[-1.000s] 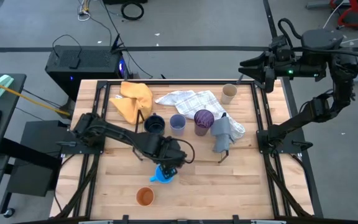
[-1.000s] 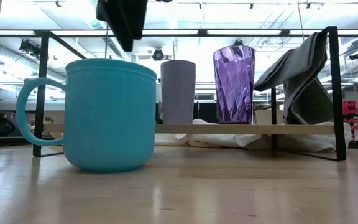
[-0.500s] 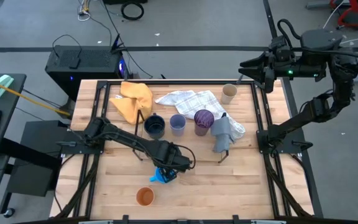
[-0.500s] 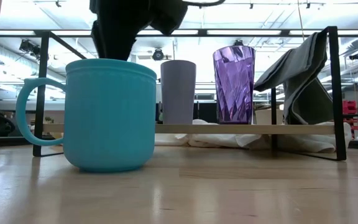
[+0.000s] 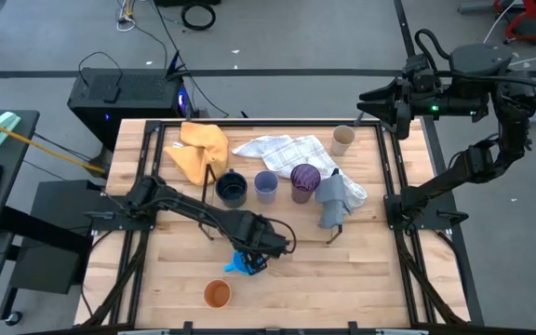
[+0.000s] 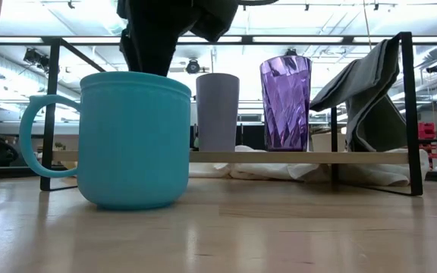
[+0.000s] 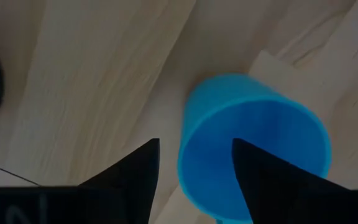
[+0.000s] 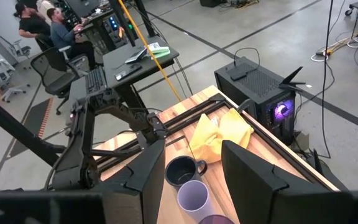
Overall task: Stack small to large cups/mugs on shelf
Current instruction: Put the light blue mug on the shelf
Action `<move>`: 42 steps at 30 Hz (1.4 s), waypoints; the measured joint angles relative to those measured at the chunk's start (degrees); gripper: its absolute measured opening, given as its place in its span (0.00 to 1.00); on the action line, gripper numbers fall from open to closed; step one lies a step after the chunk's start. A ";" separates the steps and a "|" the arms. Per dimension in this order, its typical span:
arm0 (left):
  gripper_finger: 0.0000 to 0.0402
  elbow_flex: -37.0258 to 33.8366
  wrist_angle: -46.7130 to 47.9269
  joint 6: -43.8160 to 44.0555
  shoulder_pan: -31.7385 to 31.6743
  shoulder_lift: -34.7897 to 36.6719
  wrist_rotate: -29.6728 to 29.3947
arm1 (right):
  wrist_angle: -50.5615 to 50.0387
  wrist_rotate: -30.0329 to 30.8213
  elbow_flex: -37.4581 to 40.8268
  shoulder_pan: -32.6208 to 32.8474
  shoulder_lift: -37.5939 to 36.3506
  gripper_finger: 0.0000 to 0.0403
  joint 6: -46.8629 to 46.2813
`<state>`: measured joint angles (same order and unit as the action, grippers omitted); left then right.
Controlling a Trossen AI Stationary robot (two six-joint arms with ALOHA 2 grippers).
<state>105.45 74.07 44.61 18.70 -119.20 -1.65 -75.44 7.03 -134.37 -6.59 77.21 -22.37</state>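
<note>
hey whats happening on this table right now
The left gripper is down over the bright blue mug near the table's front, fingers open astride its rim, not closed on it. Navy, lavender and purple cups stand in a row on the black shelf. The orange cup and tan cup sit off it. The right gripper waits open, raised beyond the table's far right corner.

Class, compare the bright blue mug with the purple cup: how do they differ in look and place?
The bright blue mug has a handle and smooth opaque walls; the purple cup has no handle and is faceted and see-through. The blue mug is squat and wide, the purple cup tall and narrow. The mug stands on the table, the purple cup on the shelf. Both stand upright.
</note>
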 joint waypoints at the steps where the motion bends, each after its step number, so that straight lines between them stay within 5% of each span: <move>1: 0.52 0.00 0.11 -0.50 0.00 -0.07 0.00 | 0.02 0.00 0.00 0.00 0.00 0.41 0.00; 25: 0.46 0.00 -0.09 -9.80 -0.59 -5.34 2.16 | -0.16 -0.02 0.00 0.01 -0.01 0.41 -1.05; 30: 0.34 0.00 0.83 -13.05 -0.59 -5.37 2.08 | -0.22 -0.01 0.00 0.00 -0.02 0.41 -1.05; 36: 0.05 0.03 0.87 -15.32 -0.59 -5.37 3.16 | -0.25 -0.02 0.00 0.00 0.00 0.40 -1.05; 42: 0.03 0.04 1.03 -16.48 -0.81 -5.34 3.57 | -0.37 -0.02 0.00 0.01 -0.01 0.39 -1.05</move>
<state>105.49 75.09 28.13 17.89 -124.55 1.92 -75.81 7.01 -134.37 -6.58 77.20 -23.42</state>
